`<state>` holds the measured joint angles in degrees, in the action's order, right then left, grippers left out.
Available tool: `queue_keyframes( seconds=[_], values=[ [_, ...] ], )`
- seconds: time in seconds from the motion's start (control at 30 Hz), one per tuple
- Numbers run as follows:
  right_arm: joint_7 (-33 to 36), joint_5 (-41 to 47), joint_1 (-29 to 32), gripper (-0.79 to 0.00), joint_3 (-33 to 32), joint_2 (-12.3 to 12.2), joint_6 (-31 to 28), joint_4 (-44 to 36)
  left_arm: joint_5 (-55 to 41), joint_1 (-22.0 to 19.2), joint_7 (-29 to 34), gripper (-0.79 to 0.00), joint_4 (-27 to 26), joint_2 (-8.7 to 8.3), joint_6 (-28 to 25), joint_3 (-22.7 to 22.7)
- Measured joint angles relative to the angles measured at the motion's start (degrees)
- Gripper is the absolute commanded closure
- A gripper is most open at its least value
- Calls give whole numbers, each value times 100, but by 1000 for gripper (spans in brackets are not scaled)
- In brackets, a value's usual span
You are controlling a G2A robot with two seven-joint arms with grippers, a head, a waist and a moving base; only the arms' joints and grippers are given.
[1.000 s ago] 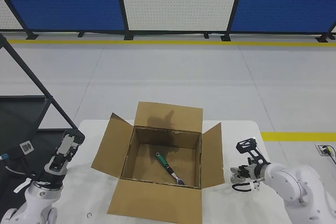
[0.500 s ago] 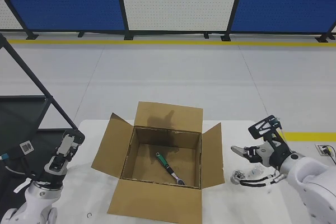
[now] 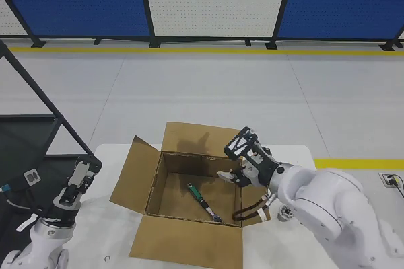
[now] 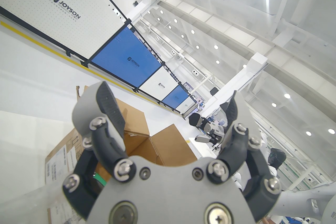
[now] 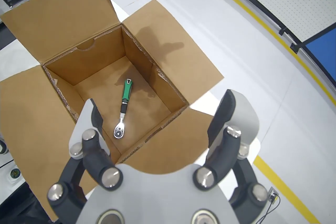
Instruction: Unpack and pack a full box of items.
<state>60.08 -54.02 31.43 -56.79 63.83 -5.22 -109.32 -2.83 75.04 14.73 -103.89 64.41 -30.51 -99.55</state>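
An open cardboard box (image 3: 188, 239) stands in the middle of the white table, all its flaps folded out. On its floor lies a green-handled ratchet wrench (image 3: 203, 201), also clear in the right wrist view as the wrench (image 5: 122, 109) inside the box (image 5: 65, 25). My right gripper (image 3: 234, 171) hangs open over the box's right side, above the wrench, holding nothing (image 5: 160, 101). My left gripper (image 3: 87, 168) stays left of the box, open and empty (image 4: 170, 92), tilted up toward the ceiling with the box (image 4: 162, 141) just beyond it.
A small metallic item (image 3: 283, 214) lies on the table right of the box. A tiny dark ring (image 3: 108, 258) sits near the front left. A black rack (image 3: 27, 128) stands at the left. Two small round items (image 5: 13, 173) show beside the box.
My right gripper rose from the small metallic item on the table, opened, and swung left over the box. The left arm has not moved.
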Motion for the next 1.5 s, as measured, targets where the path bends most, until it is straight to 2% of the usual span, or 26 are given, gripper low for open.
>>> queue_keyframes(
  seconds=[0.23, 0.37, 0.43, 0.87, 0.97, 1.13, 1.5],
  values=[
    [-4, 295, -1035, -785, 1248, 436, 297, 1207, 0, 0, 0, -785, 0, 0, 0, 0],
    [-9, 558, -1308, -785, 1774, 669, 333, 1711, 0, 0, 0, -785, 0, 0, 0, 0],
    [179, 677, -1415, -785, 1969, 746, 157, 1866, 0, 0, 0, -785, 0, 0, 0, 0],
    [160, 681, -1398, -785, 1989, 751, 145, 1893, -11, 5, 21, -785, -15, 0, 1, 11],
    [178, 661, -1386, -785, 2158, 838, 229, 2152, -63, 12, 127, -785, -39, -8, 17, -21],
    [538, 662, -1725, -785, 2653, 1167, 614, 2896, -278, 17, 280, -785, 43, -32, -39, -228],
    [636, 1247, -2206, -785, 3489, 2034, 576, 4642, -810, 12, 532, -785, 169, -69, -146, -512]
  ],
)
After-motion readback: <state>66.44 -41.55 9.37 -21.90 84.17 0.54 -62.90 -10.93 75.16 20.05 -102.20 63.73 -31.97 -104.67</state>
